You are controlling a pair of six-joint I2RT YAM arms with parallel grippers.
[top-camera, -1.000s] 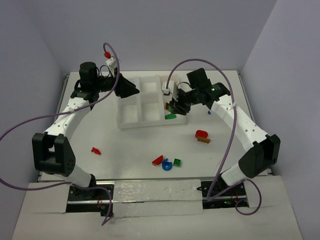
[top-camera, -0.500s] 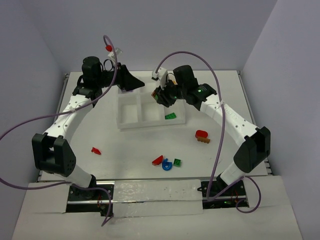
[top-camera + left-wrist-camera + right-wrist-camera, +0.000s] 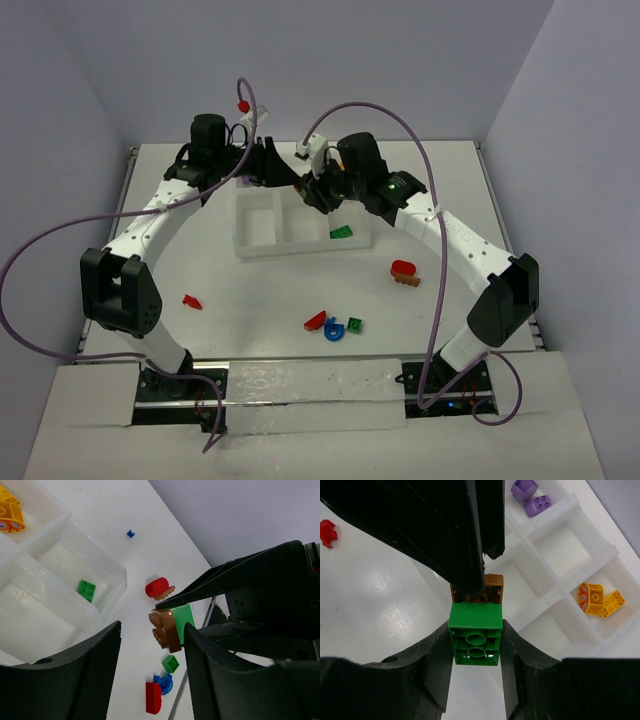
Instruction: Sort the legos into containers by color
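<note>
My right gripper [image 3: 475, 642] is shut on a green brick [image 3: 475, 632] with a brown-orange brick [image 3: 492, 582] stuck to its far end. It holds them above the white tray [image 3: 262, 248], shown in the top view [image 3: 318, 190]. My left gripper [image 3: 283, 172] is open and meets it there. In the left wrist view my left gripper [image 3: 150, 672] stands with a finger on either side of the brown-orange brick [image 3: 165, 630], not closed on it. One left finger [image 3: 465, 535] covers part of that brick in the right wrist view.
The tray holds a green brick [image 3: 341, 232], purple bricks [image 3: 531, 497] and yellow pieces [image 3: 597, 600]. Loose on the table lie a red-and-brown piece [image 3: 404, 270], a red piece [image 3: 191, 300], and a red [image 3: 316, 320], blue [image 3: 334, 329] and green [image 3: 355, 324] cluster. A tiny blue piece [image 3: 130, 533] lies beyond the tray.
My right gripper lifted the green and brown bricks from the tray's right side and moved left. My left gripper swung right to meet it.
</note>
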